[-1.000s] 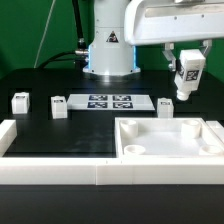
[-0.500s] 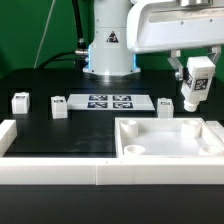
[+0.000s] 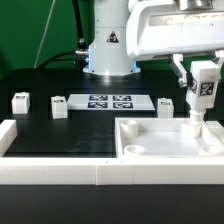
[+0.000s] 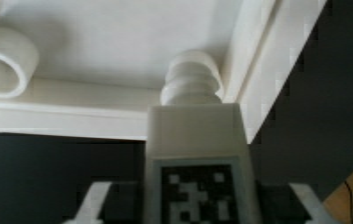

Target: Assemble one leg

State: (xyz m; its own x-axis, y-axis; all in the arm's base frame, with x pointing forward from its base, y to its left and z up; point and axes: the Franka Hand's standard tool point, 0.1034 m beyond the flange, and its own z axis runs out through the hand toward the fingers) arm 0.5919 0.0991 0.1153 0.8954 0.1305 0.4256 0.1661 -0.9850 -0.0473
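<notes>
Carrying the leg (image 3: 203, 92) farther toward three o'clock and lower than half a second ago, dipping its narrow tip by the far corner of the tray (image 3: 165, 166). Hiding any contact between tip and tray. Pinching the leg's tagged end between the fingers (image 4: 102, 205) of the gripper (image 3: 203, 84), only slivers showing beside the tag (image 4: 203, 198). Showing spare legs (image 3: 58, 106) and the marker board (image 3: 108, 101) farther back, toward ten o'clock.

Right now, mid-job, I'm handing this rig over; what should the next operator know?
Hand: shut on the small white plastic peg-like leg with a square tag, roughly upright.
Leg's lower tip is at the far corner of the big white tray-like part, exterior view's right; seated or not, cannot tell.
Three spare white legs stand on the black table.
Done: leg picked up.
Left: seat the leg, then release.
</notes>
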